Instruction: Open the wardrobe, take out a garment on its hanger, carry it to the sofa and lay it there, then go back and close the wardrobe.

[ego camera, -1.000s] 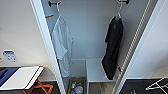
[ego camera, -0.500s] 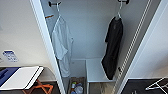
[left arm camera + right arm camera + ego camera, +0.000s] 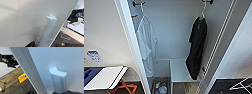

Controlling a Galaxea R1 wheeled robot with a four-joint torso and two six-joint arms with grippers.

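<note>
The wardrobe (image 3: 184, 37) stands open, with its left door (image 3: 104, 37) and right door (image 3: 239, 52) swung out toward me. Inside on the right, the garment (image 3: 197, 47), a black shirt, hangs limp from its pale hanger (image 3: 203, 11) hooked on a dark rail bracket. The left wrist view holds a white door handle (image 3: 48, 28) very near, and a dark part of my left gripper (image 3: 30, 44) lies beside its base. In the right wrist view the other white handle (image 3: 59, 79) is just as close, with a dark part of my right gripper (image 3: 71, 92) under it.
A white shirt (image 3: 145, 42) hangs at the wardrobe's left. Below are a white shelf block (image 3: 180, 71) and a basket of bottles (image 3: 160, 87). A white-and-blue board on orange folding legs (image 3: 105, 77) stands at the left. A white wire rack (image 3: 241, 85) lies on dark floor at the right.
</note>
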